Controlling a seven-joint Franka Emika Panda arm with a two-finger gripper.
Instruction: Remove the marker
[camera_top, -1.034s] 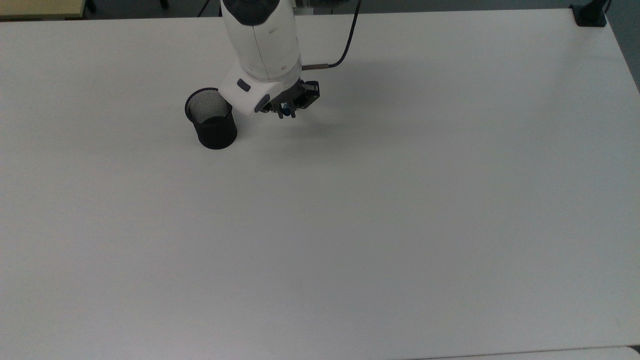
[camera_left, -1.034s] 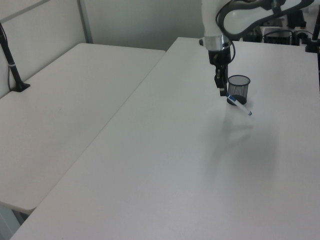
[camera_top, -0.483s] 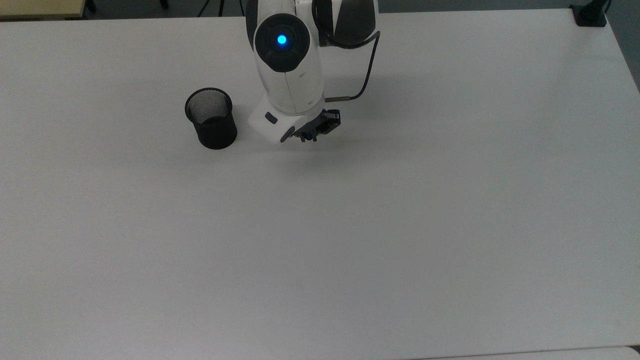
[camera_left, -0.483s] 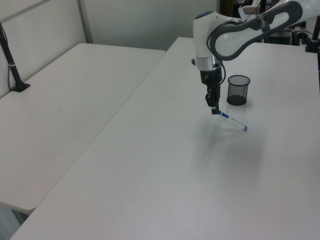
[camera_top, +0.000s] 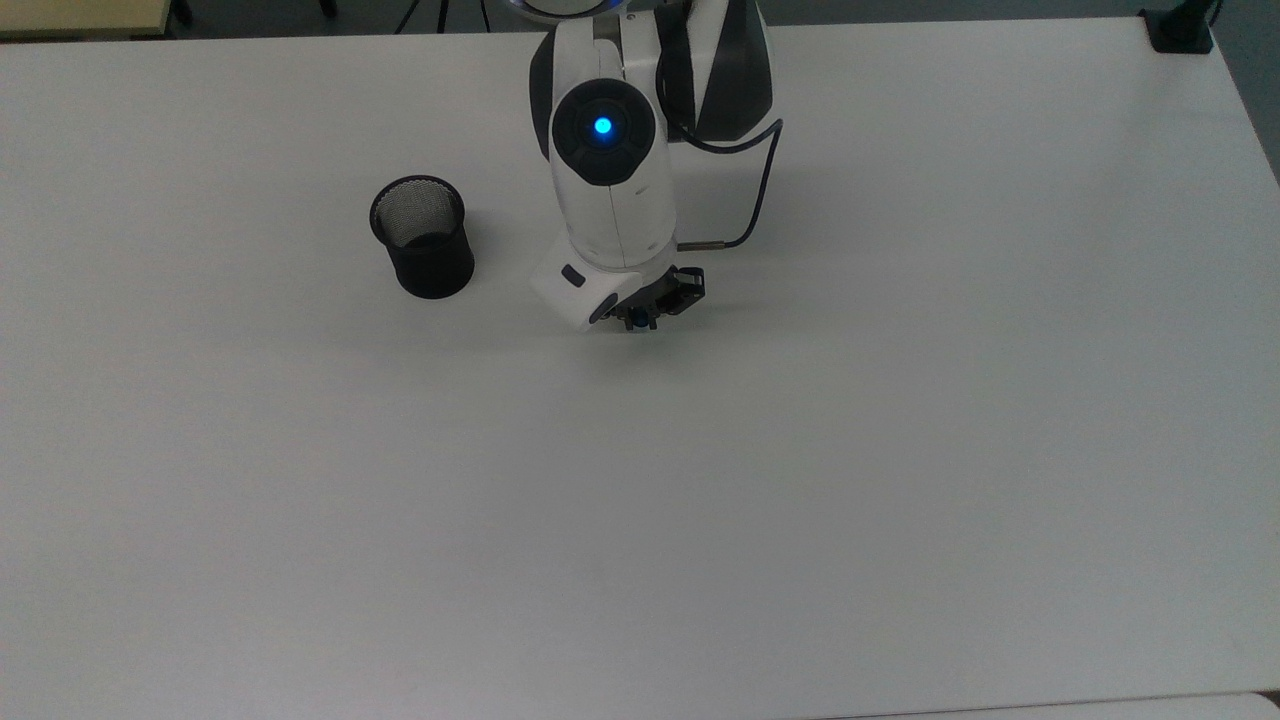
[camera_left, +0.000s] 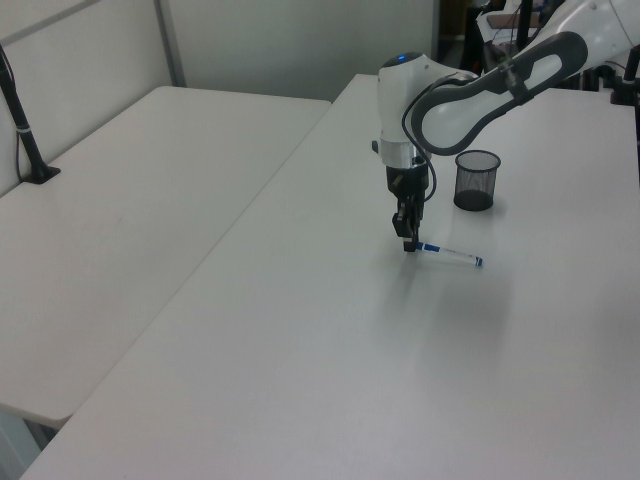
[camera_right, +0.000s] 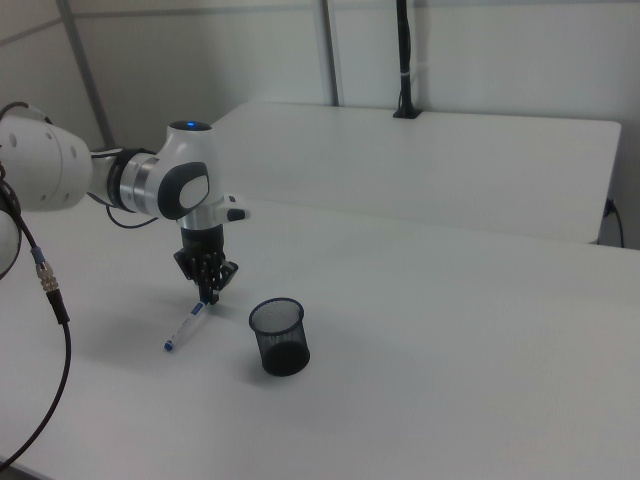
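The marker (camera_left: 450, 254) is a slim white pen with blue ends. It slants low over the white table (camera_top: 800, 480), and its far tip is at or just above the surface. My gripper (camera_left: 408, 244) points down and is shut on the marker's upper end. In the right view the marker (camera_right: 186, 326) runs down and left from the gripper (camera_right: 207, 296). From the top view the gripper (camera_top: 640, 318) shows a blue bit of the marker between its fingers, and the arm hides the barrel. The black mesh cup (camera_top: 422, 237) stands upright to the top view's left of the gripper, apart from it.
The mesh cup (camera_left: 476, 180) looks empty. A second white table (camera_left: 130, 200) adjoins on the left view's left, with a black post (camera_left: 25, 140) clamped at its edge. A black cable (camera_top: 745, 215) loops off the arm. Open tabletop lies towards the top view's bottom and right.
The arm has carried the marker away from the cup, towards the top view's lower right. It has also dropped lower, and the marker now lies flatter, close to the table.
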